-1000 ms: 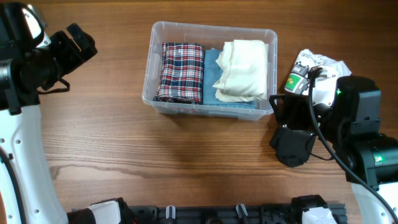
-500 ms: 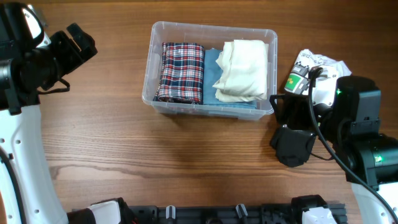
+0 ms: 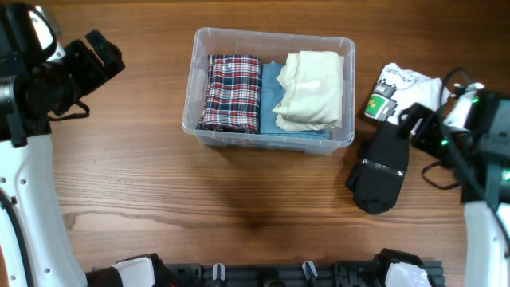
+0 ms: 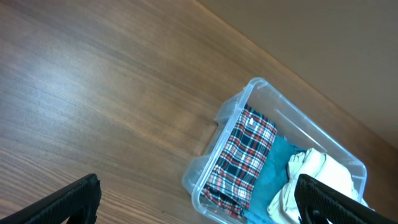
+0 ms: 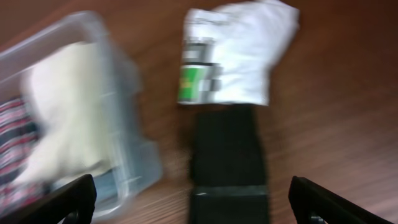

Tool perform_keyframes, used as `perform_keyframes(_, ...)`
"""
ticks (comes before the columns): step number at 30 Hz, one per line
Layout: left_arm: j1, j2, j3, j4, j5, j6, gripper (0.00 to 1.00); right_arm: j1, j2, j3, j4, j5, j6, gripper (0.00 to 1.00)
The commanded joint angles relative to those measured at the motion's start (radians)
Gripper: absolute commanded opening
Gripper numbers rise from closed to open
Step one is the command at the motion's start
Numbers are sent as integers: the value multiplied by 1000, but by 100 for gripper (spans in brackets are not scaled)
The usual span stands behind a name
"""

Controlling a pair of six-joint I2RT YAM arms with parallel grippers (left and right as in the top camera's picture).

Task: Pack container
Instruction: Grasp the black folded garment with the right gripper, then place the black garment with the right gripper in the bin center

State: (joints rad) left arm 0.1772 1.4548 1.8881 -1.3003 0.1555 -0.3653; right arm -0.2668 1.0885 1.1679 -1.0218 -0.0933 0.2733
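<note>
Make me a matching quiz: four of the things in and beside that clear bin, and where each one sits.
Things:
1. plaid cloth
2. cream cloth
3. black item
4. white packet

Places:
A. in the bin, right half
B. on the table, right of the bin, nearest the robot
C. in the bin, left half
D. on the table, just beyond the black item

Pairs: 1-C, 2-A, 3-B, 4-D.
</note>
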Motion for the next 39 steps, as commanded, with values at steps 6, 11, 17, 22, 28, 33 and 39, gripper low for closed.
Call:
perform_keyframes(6,4,0,5,1,8,-10,100,-158,364,13,88,-137,-42,99)
perform_keyframes(11,4,0,5,1,8,-10,100,-158,560,11,109,-221,-144,100)
perform_keyframes(17,4,0,5,1,8,-10,100,-158,644,-114,133,-249,-212,100)
perform_keyframes(22,4,0,5,1,8,-10,100,-154,644,-280,321,-413,-209,100)
perform_keyframes(28,4,0,5,1,8,-10,100,-151,637,-400,481,-424,-143,52)
perform_keyframes(33,4,0,5,1,8,-10,100,-151,445,-303,319,-425,-143,38)
perform_keyframes(39,4,0,5,1,8,-10,100,-108,51,-24,152,-425,-138,31)
